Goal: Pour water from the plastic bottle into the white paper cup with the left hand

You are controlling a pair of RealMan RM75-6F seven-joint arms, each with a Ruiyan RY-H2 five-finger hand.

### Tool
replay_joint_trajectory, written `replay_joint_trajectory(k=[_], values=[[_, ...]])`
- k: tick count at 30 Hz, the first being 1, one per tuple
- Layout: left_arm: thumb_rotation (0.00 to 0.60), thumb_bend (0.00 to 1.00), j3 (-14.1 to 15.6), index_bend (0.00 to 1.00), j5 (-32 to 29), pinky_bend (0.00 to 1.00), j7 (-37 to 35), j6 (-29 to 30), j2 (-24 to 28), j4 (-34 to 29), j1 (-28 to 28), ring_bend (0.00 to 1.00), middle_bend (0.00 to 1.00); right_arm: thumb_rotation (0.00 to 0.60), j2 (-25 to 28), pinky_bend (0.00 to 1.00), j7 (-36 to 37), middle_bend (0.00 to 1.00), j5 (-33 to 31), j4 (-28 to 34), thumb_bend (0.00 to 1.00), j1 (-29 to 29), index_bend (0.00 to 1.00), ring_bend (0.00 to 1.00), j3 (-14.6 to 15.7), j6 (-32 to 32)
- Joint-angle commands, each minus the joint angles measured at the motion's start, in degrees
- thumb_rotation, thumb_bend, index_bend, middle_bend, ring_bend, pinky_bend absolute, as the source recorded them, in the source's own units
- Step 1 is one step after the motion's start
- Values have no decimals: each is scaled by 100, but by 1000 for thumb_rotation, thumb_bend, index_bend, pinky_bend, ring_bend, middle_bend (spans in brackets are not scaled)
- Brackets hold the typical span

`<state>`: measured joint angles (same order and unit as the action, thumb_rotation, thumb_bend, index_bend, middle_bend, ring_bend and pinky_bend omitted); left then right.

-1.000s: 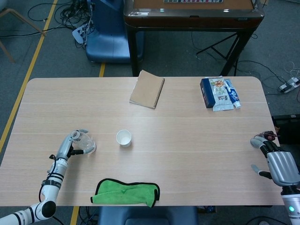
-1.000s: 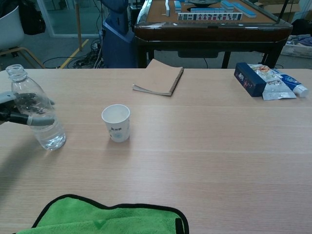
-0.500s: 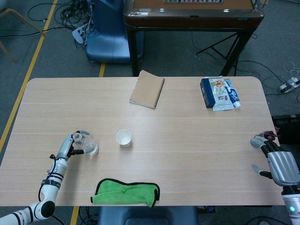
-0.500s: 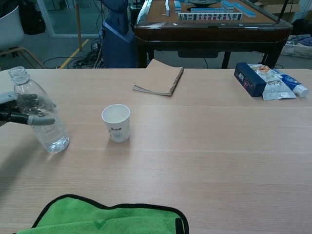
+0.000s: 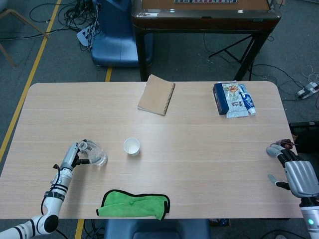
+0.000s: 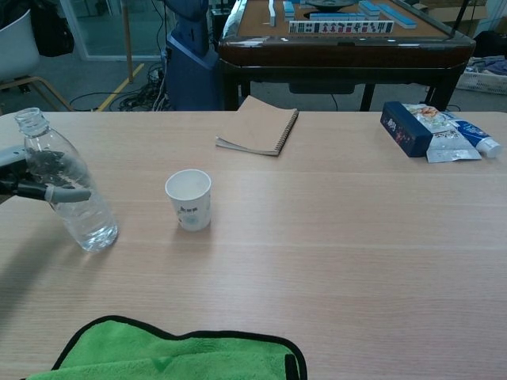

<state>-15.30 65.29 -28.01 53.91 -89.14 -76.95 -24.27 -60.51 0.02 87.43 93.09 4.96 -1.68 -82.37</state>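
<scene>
Your left hand (image 6: pixel 32 180) grips the uncapped plastic bottle (image 6: pixel 70 194), which has slid right along the table (image 6: pixel 333 237) toward the white paper cup (image 6: pixel 188 199) over the last second, its base leading and neck leaning left, little water inside, the cup apparently empty, pouring not begun.

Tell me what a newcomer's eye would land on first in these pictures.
Most striking is the clear plastic bottle, uncapped and tilted, gripped by the left hand on the table's left part. Just right of it stands the white paper cup, upright and apart from the bottle. A bright green cloth lies at the near edge.
</scene>
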Motion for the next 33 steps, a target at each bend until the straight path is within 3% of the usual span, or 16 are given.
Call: replay_joint_trajectory(k=[1, 21, 33], values=[[600, 0, 14, 491, 34, 523, -9, 33, -17, 17, 3, 418, 444, 600, 2, 466, 5, 214, 1, 2, 172, -3, 229, 223, -1, -6], [600, 17, 74, 536, 238, 588, 405, 533, -106, -15, 32, 477, 518, 600, 14, 466, 34, 214, -5, -1, 173, -3, 229, 223, -5, 1], [600, 44, 85, 537, 307, 589, 1980, 1160, 4, -430, -48, 477, 520, 600, -4, 466, -7, 214, 24, 7, 172, -2, 229, 223, 8, -2]])
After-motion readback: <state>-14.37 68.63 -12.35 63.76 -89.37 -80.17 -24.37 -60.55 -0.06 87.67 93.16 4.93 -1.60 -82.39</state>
